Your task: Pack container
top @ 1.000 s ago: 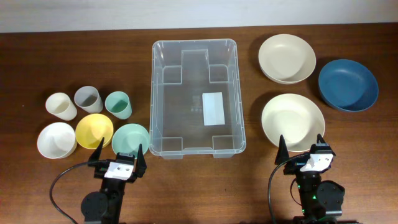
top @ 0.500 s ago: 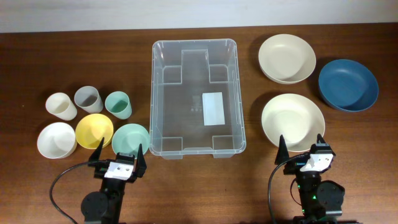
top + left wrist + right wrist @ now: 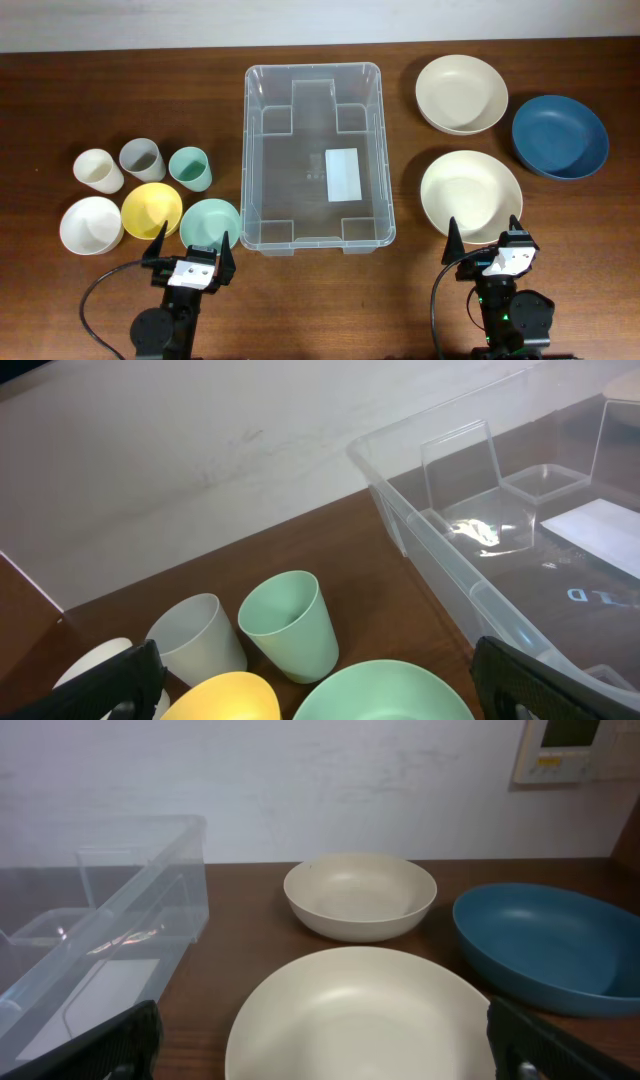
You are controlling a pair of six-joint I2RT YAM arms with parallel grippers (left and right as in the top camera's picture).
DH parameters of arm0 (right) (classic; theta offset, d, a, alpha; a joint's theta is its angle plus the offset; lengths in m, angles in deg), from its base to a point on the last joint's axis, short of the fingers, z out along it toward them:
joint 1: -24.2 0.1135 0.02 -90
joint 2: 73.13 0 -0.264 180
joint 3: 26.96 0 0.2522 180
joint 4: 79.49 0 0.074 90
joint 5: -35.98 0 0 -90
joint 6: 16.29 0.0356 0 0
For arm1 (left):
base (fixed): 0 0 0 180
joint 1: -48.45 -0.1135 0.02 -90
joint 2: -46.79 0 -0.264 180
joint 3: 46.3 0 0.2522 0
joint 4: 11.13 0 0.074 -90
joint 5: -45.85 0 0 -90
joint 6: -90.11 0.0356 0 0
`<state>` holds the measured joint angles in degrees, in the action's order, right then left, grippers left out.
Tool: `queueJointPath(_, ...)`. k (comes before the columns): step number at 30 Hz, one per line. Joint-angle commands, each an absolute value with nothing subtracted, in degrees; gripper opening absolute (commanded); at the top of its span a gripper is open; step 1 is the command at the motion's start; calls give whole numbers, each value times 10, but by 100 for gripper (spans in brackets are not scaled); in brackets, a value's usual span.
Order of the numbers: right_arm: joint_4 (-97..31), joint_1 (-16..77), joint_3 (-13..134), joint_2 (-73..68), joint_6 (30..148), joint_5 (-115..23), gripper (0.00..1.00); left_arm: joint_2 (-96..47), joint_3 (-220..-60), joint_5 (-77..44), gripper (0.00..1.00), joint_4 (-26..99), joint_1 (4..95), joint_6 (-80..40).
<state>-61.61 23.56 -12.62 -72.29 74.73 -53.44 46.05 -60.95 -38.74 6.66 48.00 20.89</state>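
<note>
1. Two grippers sit at the bottom edge of the overhead view, jaws spread wide and holding nothing: the left gripper (image 3: 192, 240) at lower left, the right gripper (image 3: 485, 228) at lower right.
2. The clear plastic container (image 3: 270, 180) stands mid-frame on the wooden table (image 3: 60, 100), with a white label (image 3: 345, 174) on its bottom.
3. At left stand a cream cup (image 3: 98, 170), a grey cup (image 3: 142, 159) and a green cup (image 3: 188, 168). Below them sit a white bowl (image 3: 91, 225), a yellow bowl (image 3: 151, 209) and a mint bowl (image 3: 209, 222).
4. At right lie the upper cream bowl (image 3: 461, 93), the lower cream bowl (image 3: 470, 193) and a blue bowl (image 3: 560, 136).
</note>
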Motion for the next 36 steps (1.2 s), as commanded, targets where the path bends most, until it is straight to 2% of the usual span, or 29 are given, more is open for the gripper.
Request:
queueJointPath(1,-614,238,-129,-729,744,-527,99,465,-606,-383,100,66,479,205)
queueJointPath(8,-638,238,-129,-729,754,-515,99,465,-606,-392,100,66,479,205)
queueJointPath(12,-627,238,-126,-725,776,-516,99,464,-607,-394,100,65,479,144)
queueJointPath(16,-613,238,-91,-712,776,-522,99,463,-625,-394,100,66,479,116)
queueJointPath(21,-537,238,5,-641,776,-534,99,423,-676,-394,100,82,479,98)
queueJointPath(30,-413,234,269,-339,789,-534,99,220,-883,-394,100,224,479,98)
queueJointPath(34,-334,193,379,-220,862,-528,99,135,-972,-394,100,294,479,98)
queueJointPath(36,-284,150,446,-149,877,-483,99,88,-1021,-394,100,335,479,98)
